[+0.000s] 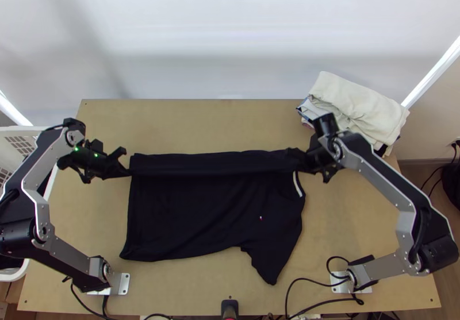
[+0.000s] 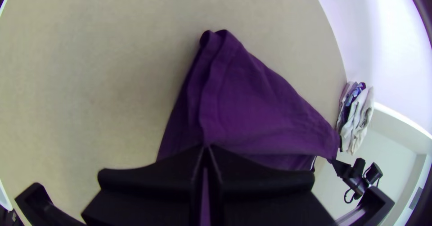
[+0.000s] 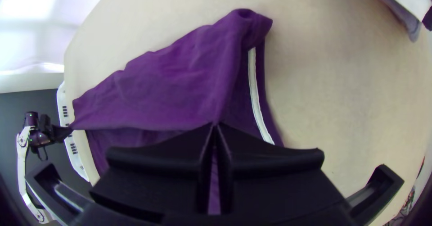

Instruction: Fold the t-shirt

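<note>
Navy-dark fabric stretches across a light wooden table (image 1: 190, 127) as two robot arms grip a T-shirt (image 1: 213, 216) by one folded edge. The shirt lies in the middle of the table with its long axis running sideways, roughly parallel to the far edge. Its straight hem end faces the left arm; the collar end, marked by a white strip (image 1: 297, 184), points toward the right arm. A sleeve (image 1: 270, 265) juts toward the near edge, on the right-hand part of the shirt

At the hem end, the left gripper (image 1: 129, 173) is clenched on a corner of the folded-over band, its fingers meeting on the cloth. Near the collar, the right gripper (image 1: 294, 160) pinches the band's other end, also closed on the fabric. Between them the band runs long and narrow along the shirt's far side, its near edge drawn nearly straight over the layer beneath

A pile of folded cloths (image 1: 359, 101) sits at the far right corner, beyond the right gripper, while a white basket (image 1: 17, 128) stands beside the table at the left
</note>
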You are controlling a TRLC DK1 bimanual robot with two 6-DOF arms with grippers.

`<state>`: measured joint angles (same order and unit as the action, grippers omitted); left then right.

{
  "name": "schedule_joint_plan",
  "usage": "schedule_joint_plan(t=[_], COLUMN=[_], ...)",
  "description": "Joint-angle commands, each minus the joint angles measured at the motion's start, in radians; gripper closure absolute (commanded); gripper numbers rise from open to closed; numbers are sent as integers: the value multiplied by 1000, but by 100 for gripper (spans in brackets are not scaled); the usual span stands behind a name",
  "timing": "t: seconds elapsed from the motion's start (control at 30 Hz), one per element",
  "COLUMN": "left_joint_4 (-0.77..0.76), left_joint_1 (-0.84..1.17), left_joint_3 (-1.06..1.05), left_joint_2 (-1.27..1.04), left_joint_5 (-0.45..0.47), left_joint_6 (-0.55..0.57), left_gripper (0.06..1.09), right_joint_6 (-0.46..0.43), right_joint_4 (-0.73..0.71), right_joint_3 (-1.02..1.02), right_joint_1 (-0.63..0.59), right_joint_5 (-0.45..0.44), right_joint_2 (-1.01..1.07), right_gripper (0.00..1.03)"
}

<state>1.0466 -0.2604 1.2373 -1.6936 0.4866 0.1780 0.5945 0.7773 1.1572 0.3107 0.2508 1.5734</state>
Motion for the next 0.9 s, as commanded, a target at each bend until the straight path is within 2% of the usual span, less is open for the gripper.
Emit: schedule_joint_plan(t=[0.0, 0.03, 0.07, 0.1, 0.13, 0.17, 0.2, 0.33, 0.5, 0.67, 0.77, 0.87], left_joint_4=[-16, -17, -17, -17, -17, -17, -14, 21, 67, 128, 136, 136], left_joint_1=[-7, -7, -7, -7, -7, -11, -13, -23, -22, -23, -23, -19], left_joint_3=[-65, -75, -85, -96, -105, -107, -108, -108, -95, -87, -95, -99], left_joint_2=[28, 32, 38, 49, 60, 69, 81, 170, 330, 387, 393, 393], left_joint_5=[6, 6, 4, 4, 4, 4, 6, 23, 21, 14, 9, 9], left_joint_6=[-11, -9, -11, -14, -14, -14, -15, -51, -109, -172, -175, -173], left_gripper=[101, 88, 63, 30, 8, 10, 10, 10, 10, 10, 10, 10], right_joint_6=[14, 14, 16, 16, 16, 16, 16, 19, 53, 80, 87, 87], right_joint_4=[-42, -53, -55, -56, -55, -55, -55, -21, 143, 278, 318, 321], right_joint_3=[-74, -85, -94, -102, -109, -116, -123, -162, -218, -333, -419, -493], right_joint_1=[5, 2, 1, 1, 1, 1, 1, -5, 4, 57, 105, 154], right_joint_5=[-7, -10, -19, -27, -33, -35, -38, -44, -38, 33, 35, 35], right_joint_2=[-29, -32, -33, -36, -42, -50, -64, -170, -329, -467, -526, -558], right_gripper=[100, 96, 86, 71, 50, 29, 17, 4, 4, 4, 7, 16])
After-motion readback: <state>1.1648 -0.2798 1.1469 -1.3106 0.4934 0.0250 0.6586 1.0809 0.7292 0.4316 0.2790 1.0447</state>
